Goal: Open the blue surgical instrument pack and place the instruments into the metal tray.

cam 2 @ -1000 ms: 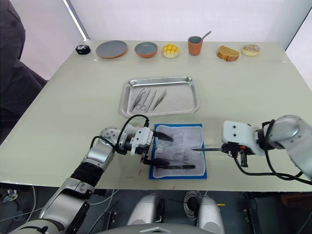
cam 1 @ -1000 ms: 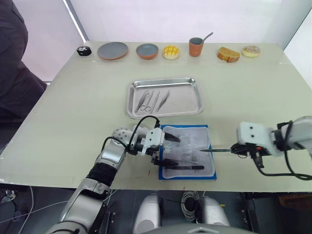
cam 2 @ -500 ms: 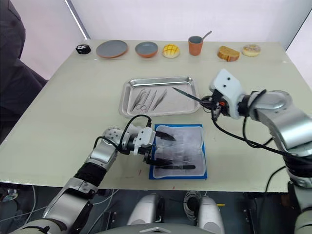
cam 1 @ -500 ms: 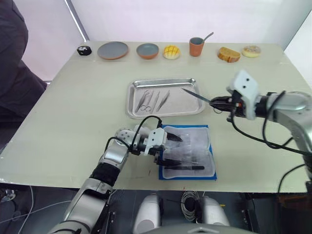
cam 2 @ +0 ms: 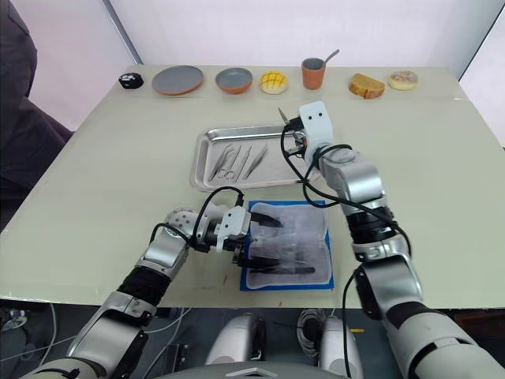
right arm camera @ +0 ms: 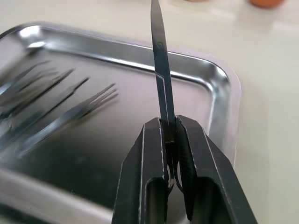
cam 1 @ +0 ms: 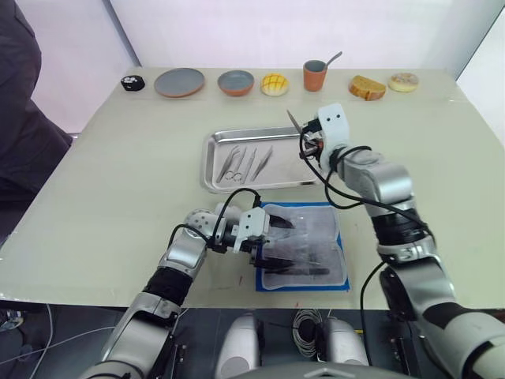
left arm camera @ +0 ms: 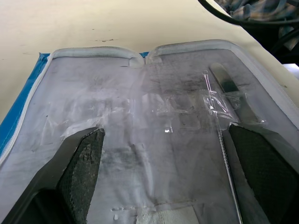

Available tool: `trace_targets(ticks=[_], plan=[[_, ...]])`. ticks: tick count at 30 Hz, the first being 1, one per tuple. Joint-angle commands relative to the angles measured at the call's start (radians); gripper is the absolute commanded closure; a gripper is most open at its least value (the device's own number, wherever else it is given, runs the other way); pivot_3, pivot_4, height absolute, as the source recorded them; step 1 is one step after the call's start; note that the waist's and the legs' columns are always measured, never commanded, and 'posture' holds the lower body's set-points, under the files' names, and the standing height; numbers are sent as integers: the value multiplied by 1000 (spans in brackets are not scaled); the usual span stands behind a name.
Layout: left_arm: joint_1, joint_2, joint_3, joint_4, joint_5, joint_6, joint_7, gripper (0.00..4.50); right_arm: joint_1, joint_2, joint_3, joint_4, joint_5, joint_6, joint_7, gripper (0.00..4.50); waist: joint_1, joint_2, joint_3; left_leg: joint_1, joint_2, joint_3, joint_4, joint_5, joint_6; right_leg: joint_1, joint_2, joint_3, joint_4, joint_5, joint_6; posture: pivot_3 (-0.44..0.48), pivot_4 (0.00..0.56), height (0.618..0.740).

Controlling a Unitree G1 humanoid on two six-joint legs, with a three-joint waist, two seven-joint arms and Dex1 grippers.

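Observation:
The blue surgical instrument pack [cam 1: 341,251] lies open near the table's front edge, its clear inner face [left arm camera: 154,121] turned up. Slim instruments [left arm camera: 228,168] still lie inside it. My left gripper [cam 1: 274,243] is open, its fingers [left arm camera: 84,163] spread over the pack's left part. The metal tray [cam 1: 215,158] sits just beyond the pack with four instruments [cam 1: 246,162] in its left half. My right gripper [right arm camera: 168,125] hovers over the tray's right end, shut on a pair of scissors [right arm camera: 159,70] whose blades point up and away.
Along the far edge stand a small black object [cam 1: 132,80], a grey plate [cam 1: 179,82], a bowl [cam 1: 236,81], a yellow bun [cam 1: 274,84], an orange cup with a spoon [cam 1: 315,75], bread [cam 1: 368,87] and a doughnut [cam 1: 403,81]. A person stands at the left.
My right gripper has carried the scissors from beside the pack's right edge up and over to the tray's right end. The left gripper has stayed on the pack.

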Motion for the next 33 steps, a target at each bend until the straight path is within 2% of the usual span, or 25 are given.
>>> trace_targets(ticks=[1, 9, 17, 33], plan=[[27, -9, -36, 24, 24, 15, 18, 0, -34, 42, -10, 27, -11, -53, -36, 4470, 1, 0, 0, 0, 0, 0, 0, 0, 0, 0, 0, 0, 0, 0, 0, 0, 150, 740], [36, -7, -36, 20, 25, 14, 29, 0, -51, 134, -21, 159, -34, -123, -105, 4470, -1, 0, 0, 0, 0, 0, 0, 0, 0, 0, 0, 1, 0, 0, 0, 0, 150, 740], [41, -3, -35, 14, 23, 18, 33, 0, -76, 180, -14, 282, -41, -187, -93, 4470, -3, 0, 0, 0, 0, 1, 0, 0, 0, 0, 0, 1, 0, 0, 0, 0, 150, 740], [32, 0, -31, 45, 22, -3, 34, 0, -121, 170, -47, 415, -50, -277, -98, 4470, -4, 0, 0, 0, 0, 1, -1, 0, 0, 0, 0, 1, 0, 0, 0, 0, 150, 740]])
